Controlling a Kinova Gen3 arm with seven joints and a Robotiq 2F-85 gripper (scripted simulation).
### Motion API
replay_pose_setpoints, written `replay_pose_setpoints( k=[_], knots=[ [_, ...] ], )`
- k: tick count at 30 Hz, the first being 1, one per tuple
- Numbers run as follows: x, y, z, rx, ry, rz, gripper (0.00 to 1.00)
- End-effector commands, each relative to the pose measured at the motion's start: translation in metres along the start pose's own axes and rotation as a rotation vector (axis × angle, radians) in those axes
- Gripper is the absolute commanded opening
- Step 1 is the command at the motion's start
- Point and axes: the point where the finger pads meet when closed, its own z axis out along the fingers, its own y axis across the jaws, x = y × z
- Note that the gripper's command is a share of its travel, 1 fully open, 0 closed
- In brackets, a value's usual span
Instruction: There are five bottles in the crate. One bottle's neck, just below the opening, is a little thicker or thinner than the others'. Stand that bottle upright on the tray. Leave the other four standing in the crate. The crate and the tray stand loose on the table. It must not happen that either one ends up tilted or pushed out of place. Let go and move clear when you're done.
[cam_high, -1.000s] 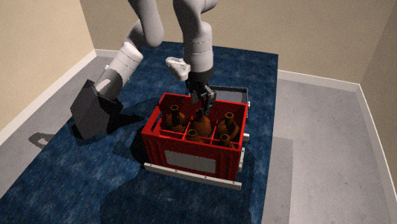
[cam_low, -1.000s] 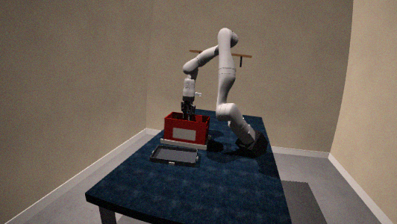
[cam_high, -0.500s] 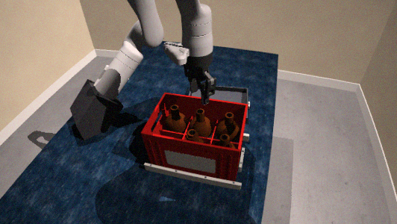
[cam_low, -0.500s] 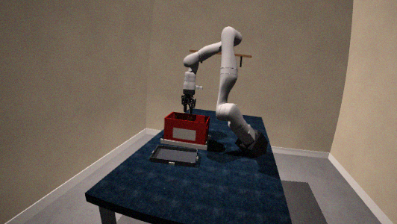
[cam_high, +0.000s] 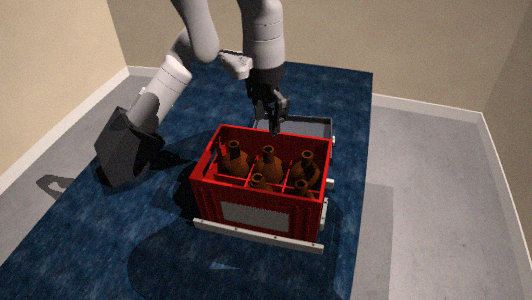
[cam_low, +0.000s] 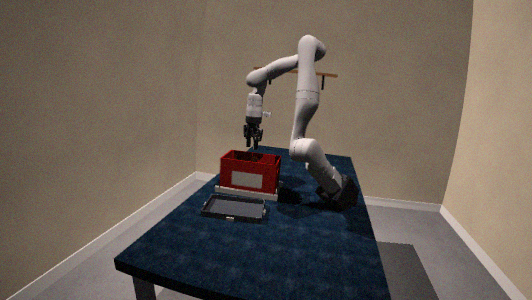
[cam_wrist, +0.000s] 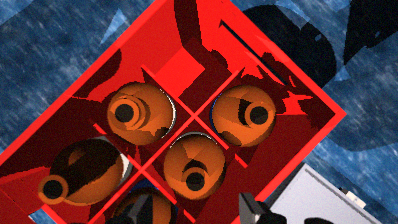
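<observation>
Bottles in crate (cam_high: 255, 217) (cam_low: 246, 179), tray (cam_high: 300, 127) (cam_low: 235, 208) (cam_wrist: 312, 195) seemingly beside

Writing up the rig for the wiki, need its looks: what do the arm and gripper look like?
The arm is light grey-white, with rounded tubular links, thin dark seam rings and a dark faceted base. The gripper is black, with two linkage fingers. No cable is discernible.

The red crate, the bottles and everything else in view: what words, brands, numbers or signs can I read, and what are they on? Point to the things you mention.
None can be read.
Red plastic crate (cam_high: 206, 200) (cam_low: 272, 181) (cam_wrist: 280, 52): its pale rectangular panel (cam_high: 254, 216) (cam_low: 246, 179) shows no legible lettering.
Brown bottles inside: no readable label.
White-and-grey robot arm (cam_high: 264, 30) (cam_low: 307, 75): no readable mark.
</observation>
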Motion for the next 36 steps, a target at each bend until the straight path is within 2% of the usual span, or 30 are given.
replay_pose_setpoints(
  k=[1,33,36],
  knots=[
    [0.0,0.0,-0.001,0.002,0.0,0.001,0.0],
    [0.0,-0.001,-0.001,0.002,0.0,0.001,0.0],
    [-0.001,-0.01,-0.002,0.002,-0.002,-0.001,0.0]
  ],
)
